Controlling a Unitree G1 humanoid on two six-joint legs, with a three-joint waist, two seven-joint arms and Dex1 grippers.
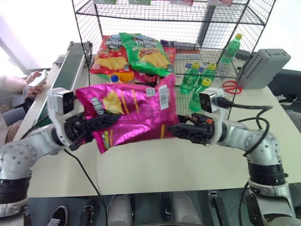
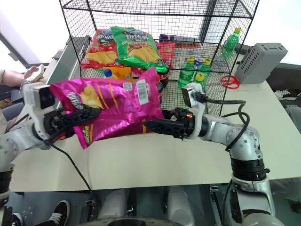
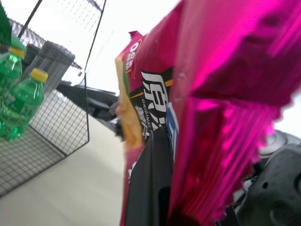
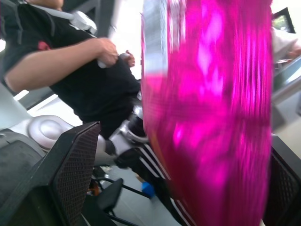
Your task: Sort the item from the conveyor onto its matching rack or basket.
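Clearly the job is at the hand-over or carry stage: seen from the head, the pink chip bag (image 1: 134,113) hangs in the air above the desk (image 1: 155,169), in front of the black wire rack (image 1: 174,42) and well off the green conveyor (image 1: 70,70) at the far left. The left gripper (image 1: 106,120) has its fingers pinched shut on the bag's left end, while the right gripper (image 1: 181,131) reaches in at the bag's right end with its fingers spread wide. The rack's middle shelf already carries a red chip bag (image 1: 110,59) and a green chip bag (image 1: 146,52), with green bottles (image 1: 197,80) on the level below them. From the left wrist, a black finger (image 3: 150,183) lies flat against the crinkled foil, so the grip looks firm. From the right wrist, the bag (image 4: 211,117) hangs between the 2 parted fingers (image 4: 70,160), which do not appear to press on it yet; a person stands behind. Next, I judge, the right fingers must close on the foil before the left lets go, then lift the bag to the chip shelf, clearing the wire front.
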